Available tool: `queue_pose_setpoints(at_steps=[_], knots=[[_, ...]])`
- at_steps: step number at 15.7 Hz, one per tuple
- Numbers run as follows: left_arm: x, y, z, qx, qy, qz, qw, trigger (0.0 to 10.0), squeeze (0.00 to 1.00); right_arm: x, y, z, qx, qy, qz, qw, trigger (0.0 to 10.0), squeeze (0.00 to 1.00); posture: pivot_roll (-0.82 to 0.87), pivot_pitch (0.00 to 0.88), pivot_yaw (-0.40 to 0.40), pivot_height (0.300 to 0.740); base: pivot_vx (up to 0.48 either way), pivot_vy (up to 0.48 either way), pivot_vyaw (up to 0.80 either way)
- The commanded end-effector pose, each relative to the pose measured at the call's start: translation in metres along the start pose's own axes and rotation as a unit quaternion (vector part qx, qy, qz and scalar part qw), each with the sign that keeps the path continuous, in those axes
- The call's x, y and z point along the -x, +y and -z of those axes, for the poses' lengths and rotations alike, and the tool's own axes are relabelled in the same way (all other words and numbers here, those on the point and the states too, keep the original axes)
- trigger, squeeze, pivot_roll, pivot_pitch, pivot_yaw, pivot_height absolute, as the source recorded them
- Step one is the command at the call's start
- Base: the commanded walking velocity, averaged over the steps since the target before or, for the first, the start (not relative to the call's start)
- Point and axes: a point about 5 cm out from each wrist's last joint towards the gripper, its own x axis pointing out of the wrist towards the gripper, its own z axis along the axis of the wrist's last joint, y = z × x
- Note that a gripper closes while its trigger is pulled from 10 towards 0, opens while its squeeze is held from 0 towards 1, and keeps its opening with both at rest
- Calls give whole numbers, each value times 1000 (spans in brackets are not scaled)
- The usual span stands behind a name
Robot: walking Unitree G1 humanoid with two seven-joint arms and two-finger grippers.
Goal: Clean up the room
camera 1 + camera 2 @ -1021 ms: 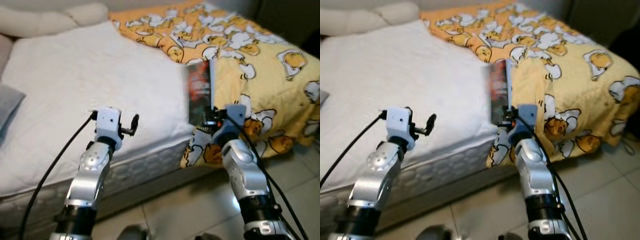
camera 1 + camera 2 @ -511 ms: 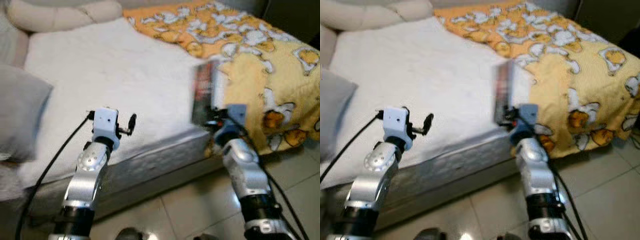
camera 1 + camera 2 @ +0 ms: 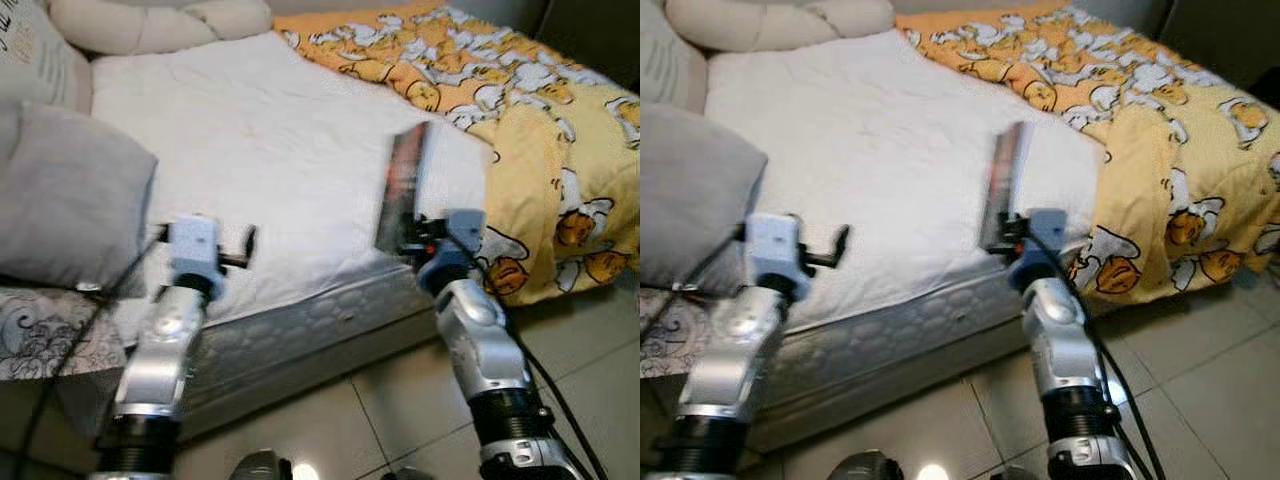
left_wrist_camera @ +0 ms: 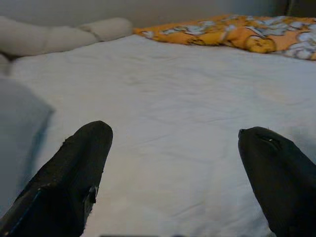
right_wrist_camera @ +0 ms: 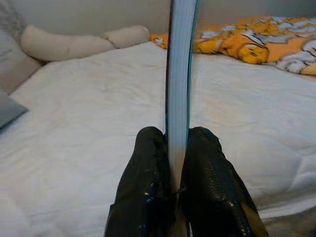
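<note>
My right gripper point(image 3: 406, 243) is shut on a thin book point(image 3: 403, 183) with a dark red cover, holding it upright by its lower edge over the near edge of the bed. In the right wrist view the book point(image 5: 178, 74) stands edge-on between the two black fingers point(image 5: 148, 163). My left gripper point(image 3: 246, 243) hovers over the white mattress point(image 3: 260, 130) near its front edge. In the left wrist view it point(image 4: 175, 143) is open, with nothing between its fingers point(image 4: 81, 163).
A yellow duvet point(image 3: 530, 100) with a cartoon print covers the right part of the bed. A grey pillow point(image 3: 70, 195) lies at the left, and a long cream bolster point(image 3: 160, 22) runs along the head. Tiled floor point(image 3: 340, 420) lies below the bed's edge.
The whole picture has shifted, so the camera has turned left and the grey pillow has come into view. Both arms have moved left too, and the right gripper still holds the book.
</note>
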Motion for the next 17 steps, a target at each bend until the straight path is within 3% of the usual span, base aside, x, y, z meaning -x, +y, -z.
queue_pose_setpoints(at_steps=[1, 6, 17], knots=[[-2, -6, -8, 1, -16, 8, 1000, 10000, 176, -4, -1, -15, 11, -33, 2, 999, 10000, 0, 48, 8, 29, 740, 0, 0, 0], [-2, -2, -9, 4, -19, 2, 1000, 10000, 184, -5, 1, -16, 30, -35, -9, 999, 10000, 0, 49, 9, 28, 740, 0, 0, 85], [-3, -2, -9, 4, -19, 0, 1000, 10000, 192, -5, 1, -15, 26, -29, -13, 999, 10000, 0, 49, 14, 32, 740, 214, 0, 727]])
